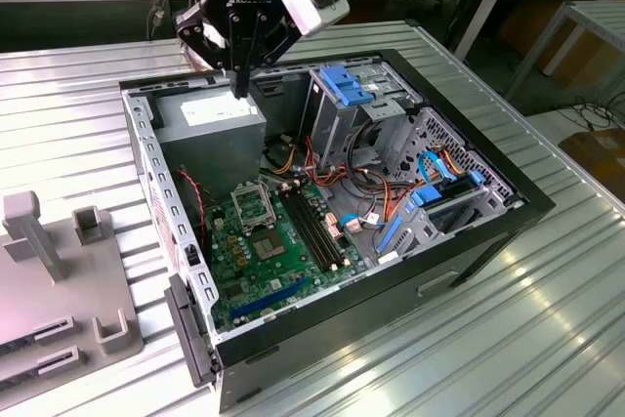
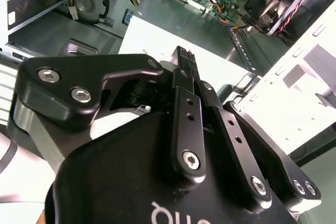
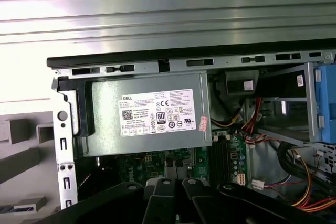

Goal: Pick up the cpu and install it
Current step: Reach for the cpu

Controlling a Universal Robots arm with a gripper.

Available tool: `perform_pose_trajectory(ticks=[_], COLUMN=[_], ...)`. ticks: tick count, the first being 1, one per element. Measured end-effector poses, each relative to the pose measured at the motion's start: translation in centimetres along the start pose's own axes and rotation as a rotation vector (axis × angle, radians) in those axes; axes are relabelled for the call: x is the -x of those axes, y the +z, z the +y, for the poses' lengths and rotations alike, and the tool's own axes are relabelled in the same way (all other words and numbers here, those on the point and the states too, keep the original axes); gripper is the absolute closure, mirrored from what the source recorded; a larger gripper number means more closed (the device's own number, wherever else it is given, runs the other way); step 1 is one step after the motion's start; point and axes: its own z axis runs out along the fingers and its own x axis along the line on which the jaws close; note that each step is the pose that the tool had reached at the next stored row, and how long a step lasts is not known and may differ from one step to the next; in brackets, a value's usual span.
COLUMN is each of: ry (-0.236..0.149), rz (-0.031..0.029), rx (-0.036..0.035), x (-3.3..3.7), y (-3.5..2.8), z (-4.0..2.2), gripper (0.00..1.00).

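The cpu [image 1: 269,244] socket is a small flat grey square lying on the green circuit board [image 1: 256,285] inside the open computer case. It sits just beside its opened metal frame. My gripper [image 1: 241,88] hangs above the case over the grey power supply [image 1: 210,116], well apart from the socket. In the second wrist view its fingers [image 2: 181,98] run close together to the gripper's tip [image 2: 185,56], shut with nothing seen between them. The power supply's label [image 3: 157,113] lies below it in the first wrist view.
The black case [image 1: 508,204] lies open on a ribbed metal table [image 1: 547,339]. Blue drive brackets [image 1: 347,83], a drive cage and bundled cables [image 1: 366,178] fill the side on the exterior view's right. A grey fixture [image 1: 54,280] stands on the exterior view's left.
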Motion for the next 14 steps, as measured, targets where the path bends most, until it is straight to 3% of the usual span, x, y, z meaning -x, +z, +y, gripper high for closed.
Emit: perform_pose_trajectory(ticks=[6, 14], ry=[0.000, 0.000], rz=[0.0061, 0.0110], rx=[-0.0006, -0.0009], x=[-0.89, -1.38], y=[0.08, 0.16], z=[-0.07, -0.11], gripper=[0.89, 0.89])
